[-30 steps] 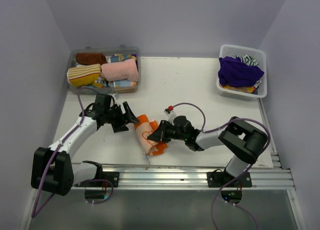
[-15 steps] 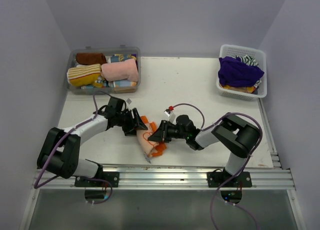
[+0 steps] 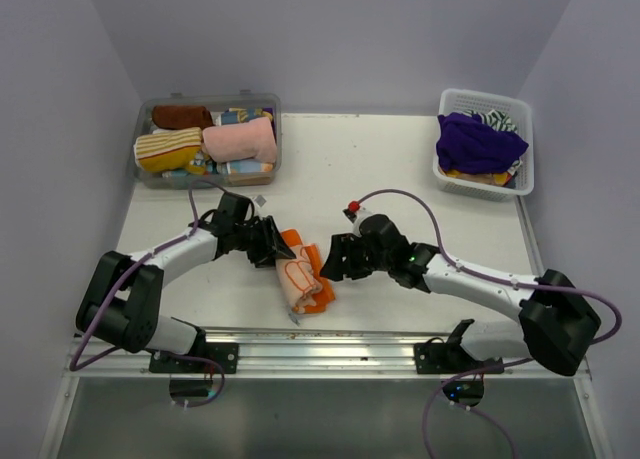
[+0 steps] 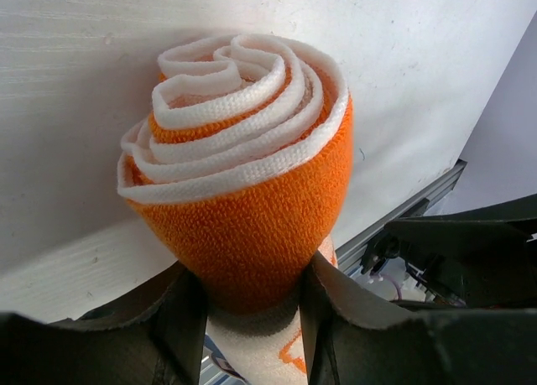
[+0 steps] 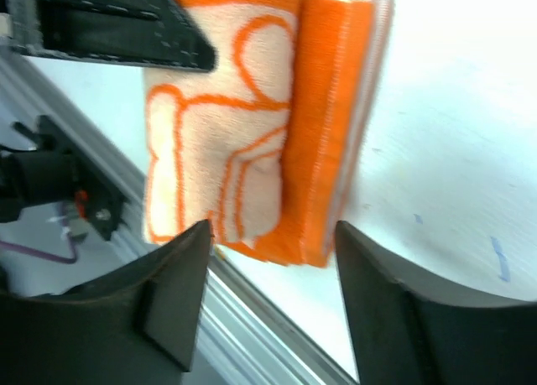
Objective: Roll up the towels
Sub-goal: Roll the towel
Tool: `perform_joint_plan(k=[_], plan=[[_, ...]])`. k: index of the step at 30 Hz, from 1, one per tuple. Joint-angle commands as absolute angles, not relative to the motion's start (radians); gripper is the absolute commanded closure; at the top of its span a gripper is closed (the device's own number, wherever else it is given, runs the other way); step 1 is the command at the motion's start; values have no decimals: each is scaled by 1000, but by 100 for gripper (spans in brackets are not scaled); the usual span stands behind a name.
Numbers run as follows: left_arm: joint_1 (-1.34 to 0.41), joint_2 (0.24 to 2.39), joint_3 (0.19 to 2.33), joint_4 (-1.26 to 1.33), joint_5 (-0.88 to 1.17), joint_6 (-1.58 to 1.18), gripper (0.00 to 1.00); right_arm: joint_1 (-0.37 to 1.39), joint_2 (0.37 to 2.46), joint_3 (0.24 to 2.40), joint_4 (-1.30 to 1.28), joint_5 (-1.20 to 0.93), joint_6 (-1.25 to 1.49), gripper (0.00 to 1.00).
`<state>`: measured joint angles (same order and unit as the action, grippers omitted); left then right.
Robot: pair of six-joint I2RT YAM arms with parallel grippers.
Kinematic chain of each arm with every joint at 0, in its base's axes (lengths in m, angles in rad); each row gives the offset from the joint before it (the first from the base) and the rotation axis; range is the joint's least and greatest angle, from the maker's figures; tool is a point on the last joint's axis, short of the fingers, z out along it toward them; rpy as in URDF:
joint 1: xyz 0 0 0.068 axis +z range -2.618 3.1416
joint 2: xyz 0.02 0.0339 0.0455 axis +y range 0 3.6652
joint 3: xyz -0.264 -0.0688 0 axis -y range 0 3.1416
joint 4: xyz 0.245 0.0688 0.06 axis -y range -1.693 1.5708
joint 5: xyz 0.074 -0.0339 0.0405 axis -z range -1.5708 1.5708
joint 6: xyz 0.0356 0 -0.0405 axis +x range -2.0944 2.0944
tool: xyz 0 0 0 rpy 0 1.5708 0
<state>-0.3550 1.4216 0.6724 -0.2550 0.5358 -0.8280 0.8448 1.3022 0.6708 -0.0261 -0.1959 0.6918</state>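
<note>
Right gripper (image 3: 336, 263), seen from above, has let go and drawn back: a second ago it was pinched on the orange-and-cream towel (image 3: 305, 277), and now it sits just beside the roll with its jaws spread and nothing in them. Left gripper (image 3: 268, 247) has moved only a little meanwhile and has gone from wide open to closing on the roll's far end. The towel lies near the front of the bench (image 3: 400, 169), between the two arms, well apart from the tub (image 3: 275, 129) of finished rolls at the back left and the basket (image 3: 522, 107) with the purple towel (image 3: 475, 144) at the back right. From the left wrist, the roll (image 4: 243, 167) stands end-on, its spiral of layers loose and uneven, with a finger pressed against each side of it, so I take it as gripped. From the right wrist, the fingers stand wide with bare bench between them, the towel (image 5: 252, 133) ahead of them and untouched, its loose edge lying out as a flap beside the roll. To my eye this is not yet a handover: the rolling looks unfinished, and the left arm seems placed to hold the towel.
</note>
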Motion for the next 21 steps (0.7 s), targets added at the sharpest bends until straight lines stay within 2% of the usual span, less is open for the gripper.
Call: perform_joint_plan(k=[1, 5, 10, 16, 21], plan=[[-362, 1424, 669, -238, 535, -827, 65, 842, 1261, 669, -209, -94, 624, 40], [-362, 1425, 670, -239, 534, -824, 65, 845, 1308, 647, -199, -135, 626, 42], [-362, 1427, 672, -245, 529, -824, 66, 891, 1382, 675, -170, -176, 606, 37], [-362, 1422, 684, -256, 523, -822, 66, 965, 1491, 710, -110, -173, 614, 37], [-362, 1424, 692, -267, 523, -819, 68, 992, 1549, 726, -68, -144, 633, 46]])
